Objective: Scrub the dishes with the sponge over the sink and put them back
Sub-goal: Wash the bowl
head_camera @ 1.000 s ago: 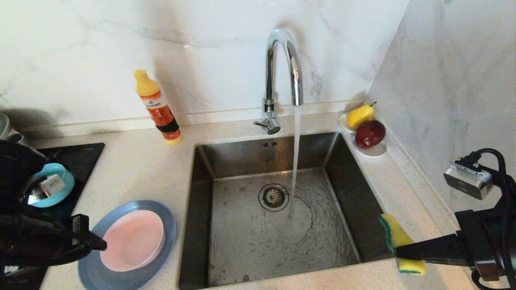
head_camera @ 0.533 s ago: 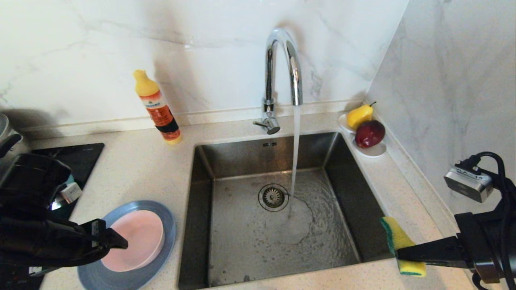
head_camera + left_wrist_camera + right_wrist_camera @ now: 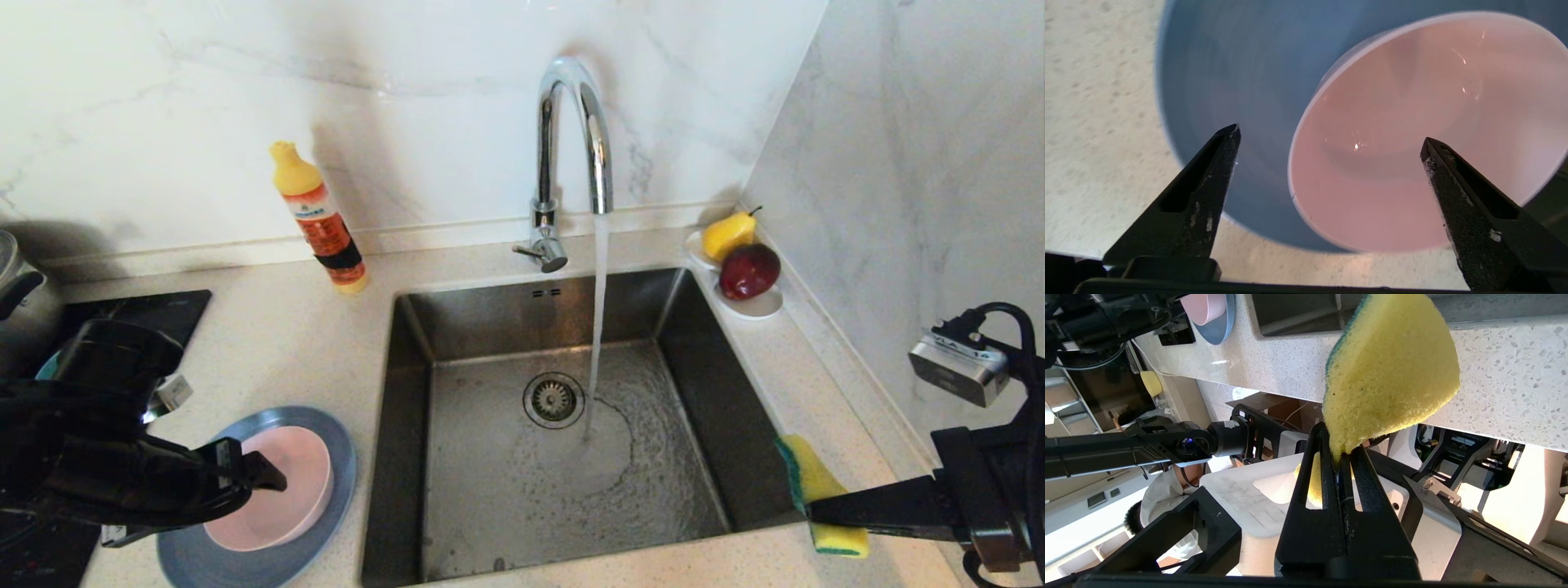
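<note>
Sponge (image 3: 819, 500) pinched in right gripper (image 3: 816, 513); left gripper (image 3: 1329, 139) spread wide over pink bowl (image 3: 1425, 134).

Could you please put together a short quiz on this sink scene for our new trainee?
1. True or false: the left gripper is closed on the pink bowl.
2. What does the right gripper hold?
A. the pear
B. the sponge
C. the soap bottle
3. What does the pink bowl sit on?

Key:
1. False: its jaws stand open over the bowl's rim, one on each side.
2. B, pinched near the front right corner of the sink.
3. The blue-grey plate, on the counter left of the sink.
</note>
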